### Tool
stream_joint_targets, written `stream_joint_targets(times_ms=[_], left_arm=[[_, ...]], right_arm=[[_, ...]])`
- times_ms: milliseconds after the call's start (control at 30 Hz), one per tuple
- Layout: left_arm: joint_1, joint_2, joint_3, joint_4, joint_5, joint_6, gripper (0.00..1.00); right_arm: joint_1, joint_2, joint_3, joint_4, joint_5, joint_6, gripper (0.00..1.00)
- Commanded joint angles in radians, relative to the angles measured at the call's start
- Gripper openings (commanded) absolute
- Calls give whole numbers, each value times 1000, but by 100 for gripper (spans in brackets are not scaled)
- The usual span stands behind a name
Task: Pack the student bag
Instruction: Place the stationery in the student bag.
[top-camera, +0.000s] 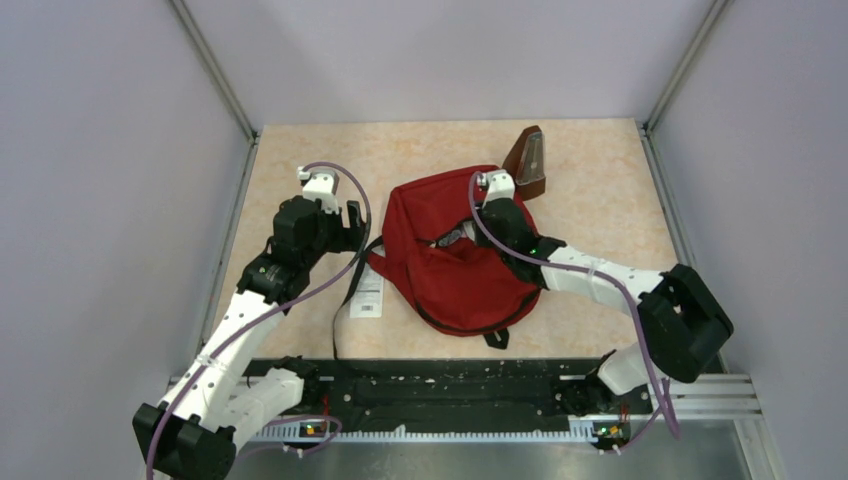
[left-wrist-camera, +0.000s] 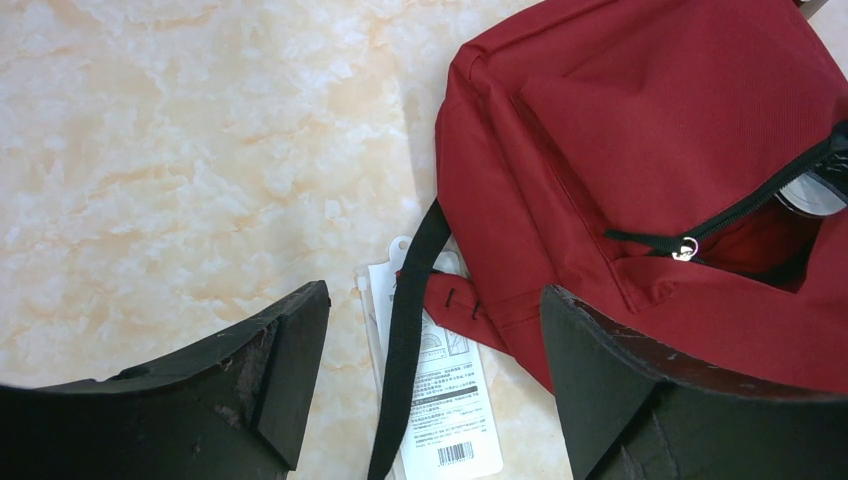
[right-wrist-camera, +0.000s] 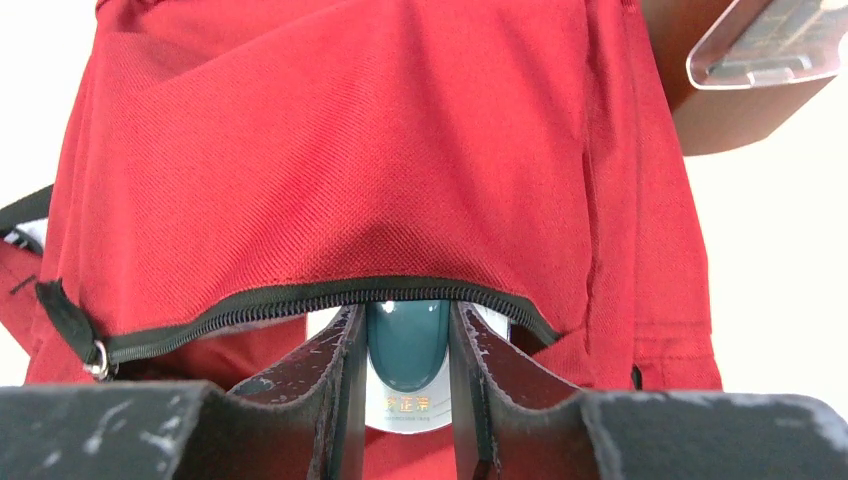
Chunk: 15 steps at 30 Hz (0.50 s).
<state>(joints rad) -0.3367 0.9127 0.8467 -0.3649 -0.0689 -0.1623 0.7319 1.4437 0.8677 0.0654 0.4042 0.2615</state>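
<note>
Working the red bag (top-camera: 450, 270), lying flat mid-table (top-camera: 420, 150) with the front pocket unzipped. Clamping a small teal-and-white item (right-wrist-camera: 405, 400) in the right gripper (right-wrist-camera: 405, 325), sitting right at the pocket mouth, just under the drooping zipper edge (right-wrist-camera: 300, 292). Holding the left gripper (left-wrist-camera: 430, 300) spread wide and empty, hovering off the bag's left side over a black strap (left-wrist-camera: 405, 340) and a white tag (left-wrist-camera: 445, 420).

Judging risks from here:
- Pushing in with the zipper edge sagging onto the fingertips: likely shoving cloth inward instead of sliding under it, bunching the pocket shut.
- Pinning the bag with nothing: risking the whole bag sliding away from the push, toward the brown metronome (top-camera: 527, 160) standing just beside its far corner, possibly tipping it. Not managing to tell whether touching already.
- Letting go too shallow: risking the item perching on the lip and rolling back out. Not seeing depth of insertion from any view.
- Backing out carelessly: risking catching the fingers on the zipper teeth, or dragging the item out with them.
- Bringing the left gripper straight down: risking pinching strap or tag rather than the pocket flap.

Suggesting lifting the flap with the left gripper first, or entering low and flat under the edge.
</note>
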Motion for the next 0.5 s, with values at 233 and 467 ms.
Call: stream_joint_targets(times_ms=[233, 467], left_arm=[[3, 0, -6, 47, 0, 0, 82], [2, 3, -6, 47, 1, 0, 82]], right_arm=[[-8, 196, 28, 348, 65, -87, 0], [-8, 153, 37, 265, 39, -59, 22]])
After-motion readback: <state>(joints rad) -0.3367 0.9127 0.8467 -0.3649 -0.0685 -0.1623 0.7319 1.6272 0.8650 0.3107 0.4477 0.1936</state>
